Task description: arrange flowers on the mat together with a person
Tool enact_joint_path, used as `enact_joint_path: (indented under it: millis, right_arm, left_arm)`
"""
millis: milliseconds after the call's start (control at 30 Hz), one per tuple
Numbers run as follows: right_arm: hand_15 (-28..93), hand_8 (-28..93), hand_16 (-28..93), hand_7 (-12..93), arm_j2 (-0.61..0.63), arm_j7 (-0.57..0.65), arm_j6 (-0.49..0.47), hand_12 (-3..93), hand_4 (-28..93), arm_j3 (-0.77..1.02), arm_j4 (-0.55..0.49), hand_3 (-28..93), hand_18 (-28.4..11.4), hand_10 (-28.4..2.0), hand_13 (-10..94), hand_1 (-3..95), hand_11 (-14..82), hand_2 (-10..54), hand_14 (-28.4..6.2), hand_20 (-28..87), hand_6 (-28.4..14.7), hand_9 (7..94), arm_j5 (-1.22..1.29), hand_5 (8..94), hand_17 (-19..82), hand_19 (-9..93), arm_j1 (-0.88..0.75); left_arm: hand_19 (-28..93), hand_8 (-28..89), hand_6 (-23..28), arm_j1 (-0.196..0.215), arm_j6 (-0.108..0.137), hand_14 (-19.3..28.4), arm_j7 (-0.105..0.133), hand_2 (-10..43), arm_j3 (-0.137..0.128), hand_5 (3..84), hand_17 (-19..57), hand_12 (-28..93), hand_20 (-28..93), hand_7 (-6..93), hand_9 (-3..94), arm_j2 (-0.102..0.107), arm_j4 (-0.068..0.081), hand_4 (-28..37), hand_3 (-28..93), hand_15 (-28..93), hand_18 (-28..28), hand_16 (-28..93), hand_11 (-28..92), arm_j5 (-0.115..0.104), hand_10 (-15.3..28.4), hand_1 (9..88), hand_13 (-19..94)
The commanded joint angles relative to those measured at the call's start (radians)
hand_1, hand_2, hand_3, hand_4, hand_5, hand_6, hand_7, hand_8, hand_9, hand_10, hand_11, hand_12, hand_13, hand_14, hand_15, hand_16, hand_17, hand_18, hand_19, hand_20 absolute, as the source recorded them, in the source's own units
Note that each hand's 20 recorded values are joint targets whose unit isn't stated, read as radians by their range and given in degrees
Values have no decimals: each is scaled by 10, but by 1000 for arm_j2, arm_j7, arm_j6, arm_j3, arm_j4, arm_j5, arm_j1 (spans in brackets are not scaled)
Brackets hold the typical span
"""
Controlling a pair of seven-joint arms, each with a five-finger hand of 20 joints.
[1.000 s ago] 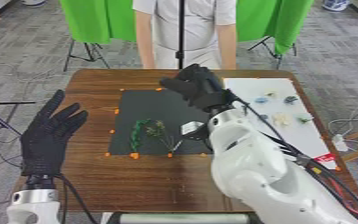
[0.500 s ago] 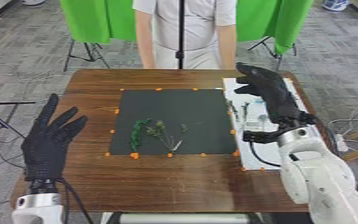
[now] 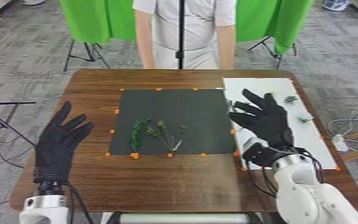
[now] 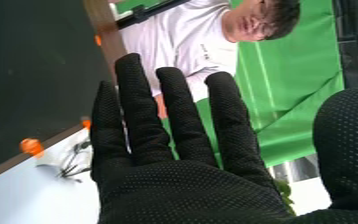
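My right hand is over the white sheet, open, its fingers pointing toward the far side; in the right wrist view the same hand has straight fingers and holds nothing. My left hand is open over the table's left side, beside the dark mat. On the mat lie a long green sprig and, to its right, a thin branching stem. Small flowers, a bluish-grey one and a pale green one, lie on the white sheet, in plain view to the right of my right hand.
Orange markers edge the mat and the sheet on the brown table. A person in white stands beyond the far edge, arms down, behind a dark vertical pole.
My right arm has swung from over the mat's far right to the white sheet, then drawn back nearer. The left hand has moved slightly down. The mat's stems look unmoved.
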Motion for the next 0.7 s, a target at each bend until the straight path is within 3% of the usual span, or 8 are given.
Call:
enact_joint_path:
  millis: [33,133,200,333,533,700]
  right_arm:
    - [339,-115,136,118,-10,11,-22,147,-278,10,-2,696,-218,-180,363,144,104,100,-206,178,-25,437,-77,408,52,440,-8]
    - [339,-115,137,119,-20,23,-41,147,-277,1,9,698,-219,-179,363,143,103,100,-206,179,-24,437,-89,409,50,439,1]
    - [339,-115,138,121,-29,30,-48,147,-276,-1,12,700,-218,-177,363,143,103,99,-206,179,-23,440,-105,411,49,438,-1]
    - [339,-116,139,123,-35,54,-33,148,-277,-10,13,701,-217,-177,364,145,104,98,-206,179,-22,442,-147,414,48,436,-5]
    - [341,-117,140,123,-44,57,-29,147,-278,-2,7,701,-217,-176,366,146,105,97,-206,180,-21,444,-155,415,46,432,-17]
    - [342,-117,140,124,-55,61,-12,147,-278,14,-6,701,-217,-176,368,144,104,98,-206,181,-21,446,-167,415,45,431,-42]
  left_arm:
    - [680,-94,33,-21,-13,232,18,100,7,303,-15,115,-78,109,360,5,1,-283,737,390,266,-52,187,-25,164,180,303]
    - [680,-94,35,-16,-21,232,20,98,9,304,-15,116,-77,109,360,0,4,-283,731,391,266,-52,194,-72,166,179,303]
    - [686,-93,36,-16,-37,232,19,97,10,304,-14,118,-74,110,361,-6,9,-283,730,395,271,-52,205,-78,171,177,303]
    - [691,-93,38,-13,-45,235,-3,96,1,306,-12,116,-76,109,361,-11,7,-283,726,403,274,-53,211,-64,174,176,302]
    - [679,-92,39,-5,-41,235,-5,97,-4,307,-13,111,-90,108,358,-3,1,-283,725,400,276,-58,208,-67,174,174,296]
    - [670,-91,41,0,-36,235,-24,96,-9,309,-15,111,-100,106,357,-9,-5,-281,741,398,276,-58,208,-61,174,198,295]
